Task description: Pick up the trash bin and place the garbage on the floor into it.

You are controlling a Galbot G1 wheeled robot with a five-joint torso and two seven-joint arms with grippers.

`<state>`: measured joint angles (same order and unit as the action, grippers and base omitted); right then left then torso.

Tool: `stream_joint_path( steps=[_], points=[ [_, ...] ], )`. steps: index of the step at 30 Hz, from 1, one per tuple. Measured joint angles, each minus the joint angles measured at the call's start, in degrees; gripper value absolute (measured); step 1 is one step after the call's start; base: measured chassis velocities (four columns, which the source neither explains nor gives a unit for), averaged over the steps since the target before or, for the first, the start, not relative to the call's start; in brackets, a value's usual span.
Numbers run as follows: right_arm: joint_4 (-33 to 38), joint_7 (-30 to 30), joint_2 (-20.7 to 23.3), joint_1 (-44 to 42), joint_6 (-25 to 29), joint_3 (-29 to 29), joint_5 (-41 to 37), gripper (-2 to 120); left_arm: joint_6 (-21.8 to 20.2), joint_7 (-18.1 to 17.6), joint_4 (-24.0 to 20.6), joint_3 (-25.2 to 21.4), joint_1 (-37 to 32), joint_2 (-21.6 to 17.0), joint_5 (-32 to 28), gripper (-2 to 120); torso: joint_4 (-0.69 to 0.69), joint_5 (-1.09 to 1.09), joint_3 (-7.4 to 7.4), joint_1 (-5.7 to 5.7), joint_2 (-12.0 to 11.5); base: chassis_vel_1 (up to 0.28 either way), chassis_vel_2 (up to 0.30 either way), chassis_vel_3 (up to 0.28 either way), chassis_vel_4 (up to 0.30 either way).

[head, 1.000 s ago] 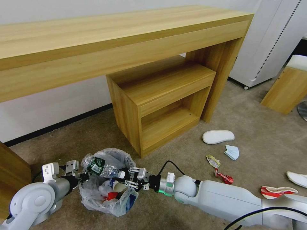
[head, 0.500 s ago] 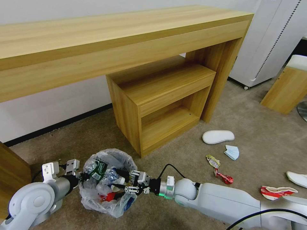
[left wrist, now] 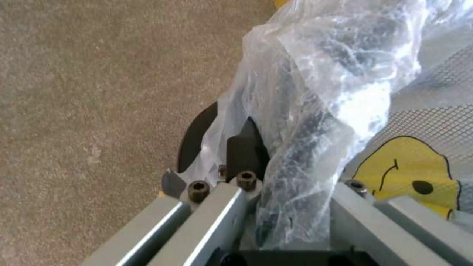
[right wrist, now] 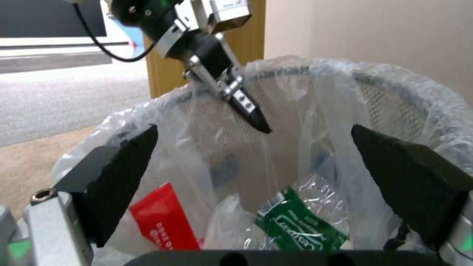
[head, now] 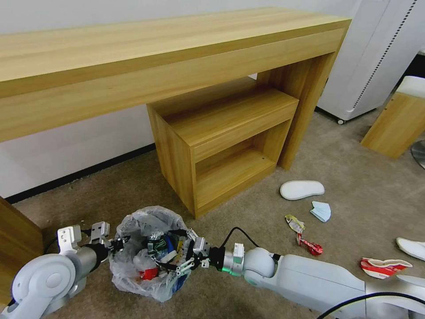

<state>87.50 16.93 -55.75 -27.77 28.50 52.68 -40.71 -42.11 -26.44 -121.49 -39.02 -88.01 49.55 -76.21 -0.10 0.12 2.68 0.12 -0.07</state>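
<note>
1. Trash bin stands on the beige floor in front of the wooden desk, its crinkled clear liner spilling over the rim
2. Left gripper is clamped on the bin's rim at the robot's left side; in the left wrist view the fingers pinch rim and plastic together
3. Right gripper hovers over the bin's mouth from the right, fingers spread wide with nothing between them
4. Inside the bin, below that gripper, lie a crushed green-label bottle and a red wrapper
5. Well to the right on the carpet lie a white slipper, a face mask, candy wrappers and a red-white paper bowl
</note>
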Motion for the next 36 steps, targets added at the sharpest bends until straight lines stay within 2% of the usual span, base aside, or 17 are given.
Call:
stream_joint_path(
  steps=[4,11,14,15,18,19,22,26,28,29,32,36],
  points=[
    [0.5,-0.4,-0.2,-0.2,-0.2,-1.3,-0.9,100,0.0,0.1,0.0,0.0,-0.2,0.4,0.1,0,0.00,0.00,0.00,0.00,0.0,0.000,0.000,0.000,0.000],
    [1.6,-2.2,-0.3,-1.1,-1.1,-7.5,-3.4,100,0.0,0.7,0.5,-0.1,-0.5,1.1,1.1,0,0.00,0.00,0.00,0.00,0.0,0.000,0.000,0.000,0.000],
    [2.4,-4.1,0.4,-2.5,-2.1,-14.1,-5.0,100,0.0,1.1,0.8,-0.3,-0.2,1.1,1.3,0,0.00,0.01,0.00,0.00,0.0,0.000,0.000,0.000,0.000],
    [2.4,-4.1,0.4,-2.5,-2.1,-14.1,-5.0,100,0.0,1.1,0.8,-0.3,-0.2,1.1,1.3,0,0.00,0.01,0.00,0.00,0.0,0.000,0.000,0.000,0.000],
    [3.1,-6.2,2.1,-4.5,-3.4,-20.4,-5.3,100,0.0,1.4,0.9,-0.4,0.1,1.4,1.9,0,0.00,0.01,0.00,0.00,0.0,0.000,0.000,0.000,0.000],
    [3.1,-6.2,2.1,-4.5,-3.4,-20.4,-5.3,100,0.0,1.4,0.9,-0.4,0.1,1.4,1.9,0,0.00,0.01,0.00,0.00,0.0,0.000,0.000,0.000,0.000],
    [3.0,-8.6,3.8,-7.5,-4.0,-27.2,-4.5,100,0.0,2.0,0.8,-0.5,0.1,2.1,3.0,0,0.00,0.01,0.00,0.00,0.0,0.000,0.000,0.000,0.000],
    [2.6,-10.6,4.8,-9.1,-4.8,-30.6,-3.3,100,0.2,2.3,0.7,-0.6,0.0,2.7,3.8,0,0.00,0.01,0.00,0.00,0.0,0.000,0.000,0.000,0.000],
    [1.7,-13.1,6.0,-11.0,-5.9,-34.1,-2.2,100,0.2,2.5,0.4,-0.7,-0.2,3.4,4.0,0,0.00,0.02,0.00,0.00,0.0,0.000,0.000,0.000,0.000],
    [1.7,-13.1,6.0,-11.0,-5.9,-34.1,-2.2,100,0.2,2.5,0.4,-0.7,-0.2,3.4,4.0,0,0.00,0.02,0.00,0.00,0.0,0.000,0.000,0.000,0.000],
    [-1.5,-17.2,7.8,-15.4,-7.1,-40.4,0.4,100,0.3,2.9,0.3,-1.1,-0.3,4.5,4.7,0,0.00,0.02,0.00,0.00,0.0,0.000,0.000,0.000,0.000],
    [-3.7,-20.0,9.5,-19.4,-7.9,-44.7,1.5,100,0.5,3.4,0.3,-1.4,-0.7,4.9,5.3,0,0.00,0.03,0.00,0.00,0.0,0.000,0.000,0.000,0.000]
  ],
)
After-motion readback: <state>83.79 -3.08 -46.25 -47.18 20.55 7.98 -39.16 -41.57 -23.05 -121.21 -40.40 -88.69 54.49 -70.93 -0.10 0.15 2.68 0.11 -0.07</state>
